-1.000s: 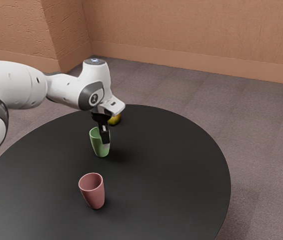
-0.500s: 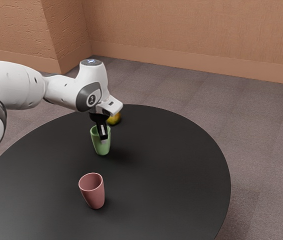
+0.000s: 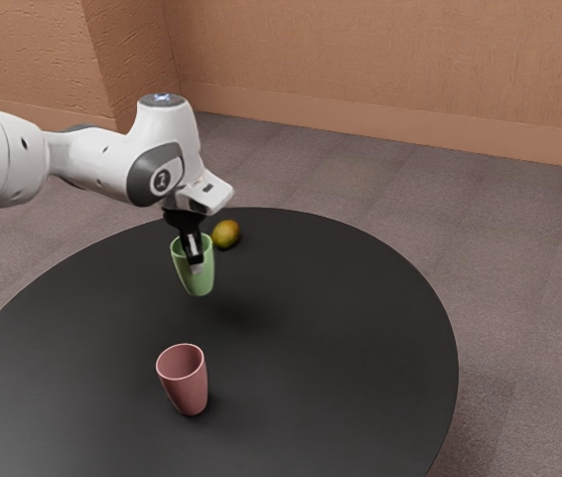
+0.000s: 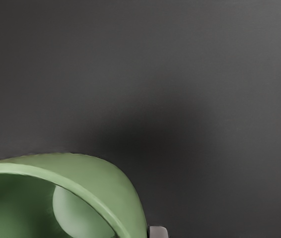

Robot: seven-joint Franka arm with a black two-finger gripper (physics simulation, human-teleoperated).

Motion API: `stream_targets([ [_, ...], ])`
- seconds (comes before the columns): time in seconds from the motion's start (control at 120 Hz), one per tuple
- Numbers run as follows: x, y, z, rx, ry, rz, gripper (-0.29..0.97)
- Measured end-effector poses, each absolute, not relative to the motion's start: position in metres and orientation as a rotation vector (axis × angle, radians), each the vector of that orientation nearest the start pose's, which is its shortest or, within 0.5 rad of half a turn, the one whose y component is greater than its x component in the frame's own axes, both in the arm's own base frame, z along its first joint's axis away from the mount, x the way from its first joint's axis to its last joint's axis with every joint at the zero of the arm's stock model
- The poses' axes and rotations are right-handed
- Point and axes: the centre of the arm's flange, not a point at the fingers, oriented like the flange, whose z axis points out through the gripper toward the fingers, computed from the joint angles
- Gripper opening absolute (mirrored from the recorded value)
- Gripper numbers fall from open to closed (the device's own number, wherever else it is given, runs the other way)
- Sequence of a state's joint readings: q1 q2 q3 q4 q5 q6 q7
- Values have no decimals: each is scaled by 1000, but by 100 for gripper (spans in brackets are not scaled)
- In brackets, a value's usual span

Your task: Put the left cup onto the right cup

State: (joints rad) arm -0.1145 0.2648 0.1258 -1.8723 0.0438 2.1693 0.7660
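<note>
A green cup (image 3: 194, 272) hangs in the air above the black round table (image 3: 341, 328), tilted a little. My gripper (image 3: 194, 248) is shut on its rim, one black finger inside the cup and the other outside. The cup's shadow falls on the table just below it. A pink cup (image 3: 183, 378) stands upright on the table, nearer the front edge and well below the green one. In the wrist view the green cup's rim and inside (image 4: 61, 198) sit right under my hand, with dark table (image 4: 180, 74) beyond.
A small yellow-green fruit (image 3: 226, 235) lies on the table just behind the lifted cup, toward the far edge. The table's edge curves round at the exterior view's right, with carpet floor and a brown wall beyond.
My gripper has risen with the green cup, which has left the table and hangs clear of it. The pink cup and the fruit stayed put.
</note>
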Motion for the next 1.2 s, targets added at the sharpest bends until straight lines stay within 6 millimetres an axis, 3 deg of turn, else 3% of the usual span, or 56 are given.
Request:
stream_targets([
  [0.25,576,-46,433,-2759,1279,-46,-10],
  [0.483,538,-98,459,-2697,1377,-25,-11],
  [0.592,522,-113,461,-2691,1397,19,-11],
  [0.783,492,-100,451,-2734,1338,138,-11],
  [0.85,484,-108,450,-2727,1346,162,-11],
  [0.992,475,-130,446,-2689,1371,199,-11],
  [1.2,464,-128,434,-2703,1321,254,-11],
])
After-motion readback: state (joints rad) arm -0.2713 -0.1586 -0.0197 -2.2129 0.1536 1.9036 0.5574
